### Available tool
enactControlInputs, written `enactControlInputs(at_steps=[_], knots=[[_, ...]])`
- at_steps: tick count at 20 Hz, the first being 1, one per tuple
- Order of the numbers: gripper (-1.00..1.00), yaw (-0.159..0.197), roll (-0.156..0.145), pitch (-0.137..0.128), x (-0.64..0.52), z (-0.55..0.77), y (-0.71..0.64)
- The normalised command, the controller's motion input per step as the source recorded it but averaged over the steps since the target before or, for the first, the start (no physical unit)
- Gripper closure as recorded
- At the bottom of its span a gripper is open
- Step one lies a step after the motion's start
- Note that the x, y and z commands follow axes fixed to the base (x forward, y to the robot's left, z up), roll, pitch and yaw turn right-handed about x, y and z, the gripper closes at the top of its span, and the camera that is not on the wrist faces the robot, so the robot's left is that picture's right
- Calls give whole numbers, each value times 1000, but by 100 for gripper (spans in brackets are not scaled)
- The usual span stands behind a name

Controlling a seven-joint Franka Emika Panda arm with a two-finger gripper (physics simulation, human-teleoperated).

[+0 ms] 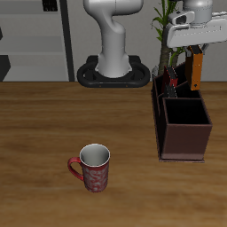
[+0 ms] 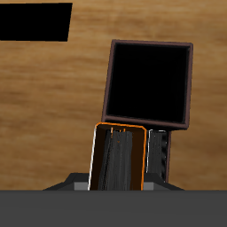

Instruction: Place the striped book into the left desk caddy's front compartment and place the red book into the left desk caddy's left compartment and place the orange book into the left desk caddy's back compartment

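— Being held upright above the left desk caddy (image 1: 183, 124) is the orange book (image 1: 196, 73); is that being confirmed from both views?

— It is being confirmed. In the exterior view the orange book is being gripped at its upper end by the gripper (image 1: 195, 55), and its lower end is hanging over the caddy's back part. The fingers themselves are largely being hidden by the gripper body, so how wide they stand is being judged only from the book clamped between them (closed onto its cover, no wider).

— Is contact with the caddy being shown?

— It cannot be told. In the wrist view the orange book (image 2: 117, 158) is being seen edge-on, its orange cover outlining a dark interior, directly beside the striped book (image 2: 158, 155), which is standing in a narrow compartment of the caddy (image 2: 147, 82). Whether the book's lower edge is touching a divider is not being resolved.

— And the red book?

— A small reddish patch (image 1: 175, 86) is being seen inside the caddy near the orange book; it is too small to be identified with certainty.

— Other items being recorded?

— A red patterned mug (image 1: 92, 167) is standing on the table (image 1: 53, 124), well apart from the caddy and nearer the front edge.
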Motion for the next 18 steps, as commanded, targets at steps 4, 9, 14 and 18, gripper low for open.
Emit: enactControlInputs(at_steps=[4, 9, 14, 18], knots=[[100, -13, -14, -5, 16, 2, -103], [100, -22, -16, 5, 54, 17, -128], [100, -7, 3, 7, 4, -36, -17], [100, 11, 23, 12, 23, -96, 76]])
